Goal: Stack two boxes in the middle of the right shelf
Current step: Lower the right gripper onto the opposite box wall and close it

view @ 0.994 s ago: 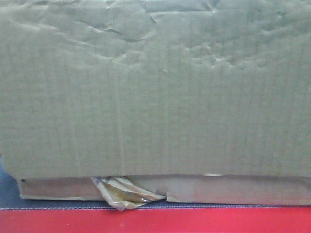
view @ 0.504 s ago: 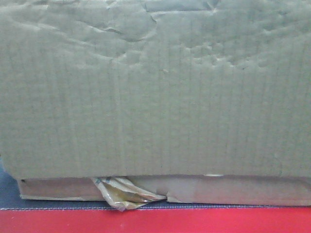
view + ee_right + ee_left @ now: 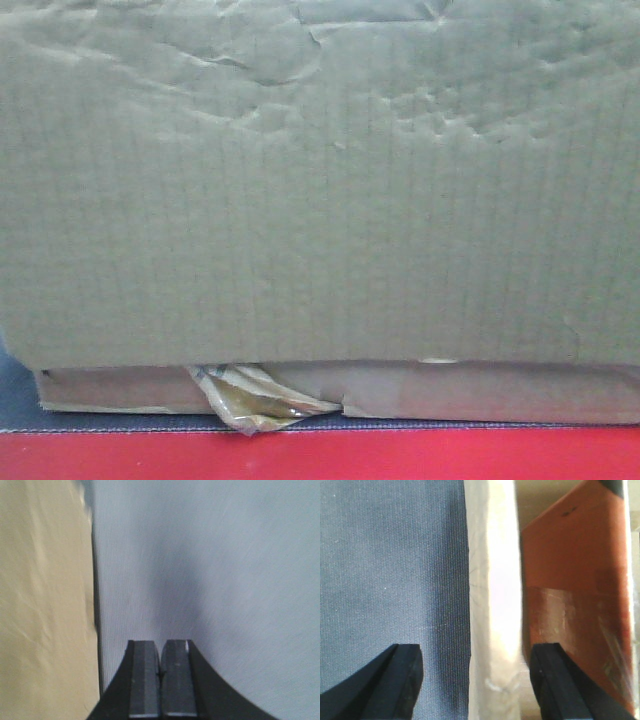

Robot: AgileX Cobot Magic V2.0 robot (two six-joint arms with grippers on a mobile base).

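**Creased large box (image 3: 320,180) atop flatter box (image 3: 480,392), on grey mat (image 3: 385,570)**

Your left gripper (image 3: 475,652) gapes wide astride a pale cardboard edge (image 3: 495,580). Both boxes run off frame; a torn tape flap (image 3: 255,402) hangs at their seam. Your right gripper (image 3: 160,652) is pinched together, empty.

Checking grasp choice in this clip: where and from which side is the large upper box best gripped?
Likely by a thin side wall's rim, pinched from its left end: the large box shows only a broad flat face, too wide to span, while a thin cardboard edge sits between the open left gripper's fingers.
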